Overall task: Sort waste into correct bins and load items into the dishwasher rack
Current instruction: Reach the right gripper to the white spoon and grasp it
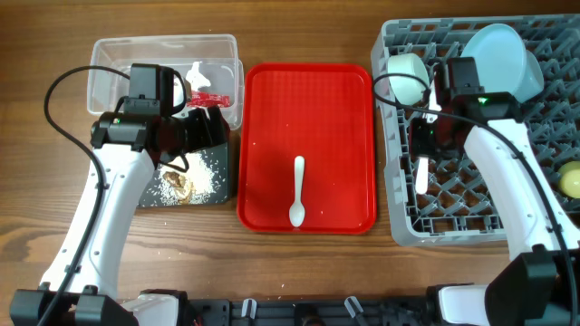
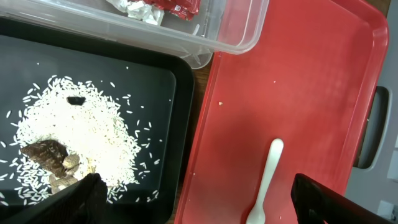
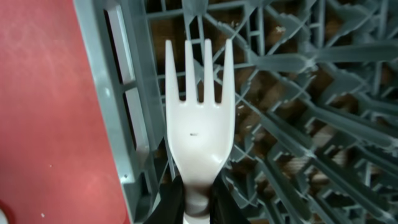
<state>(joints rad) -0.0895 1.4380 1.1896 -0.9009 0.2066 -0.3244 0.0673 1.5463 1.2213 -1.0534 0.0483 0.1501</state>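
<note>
Right gripper (image 3: 198, 202) held the white fork (image 3: 199, 134), tines over the grey rack (image 3: 298, 93). Left gripper (image 2: 206, 199) was spread wide above black tray (image 2: 158, 81) and red tray (image 2: 298, 93); white spoon (image 2: 266, 180) lay on the latter.

One spoon (image 1: 297, 192), one fork (image 3: 199, 134), one wrapper (image 1: 207, 96), one red tray (image 1: 335, 118), one rack (image 1: 453, 228) — two bins (image 1: 107, 83) (image 2: 163, 84), two bowls (image 1: 408, 77) (image 1: 501, 56).

- Spoon (image 1: 297, 192) is laid on red tray (image 1: 308, 100).
- Wrapper (image 1: 207, 95) is kept in clear tub (image 1: 118, 47); rice (image 1: 207, 170) is spread in blk tray (image 1: 149, 198).
- Fork (image 1: 423, 174) is held over rack (image 1: 453, 226) by R gripper (image 1: 423, 150).
</note>
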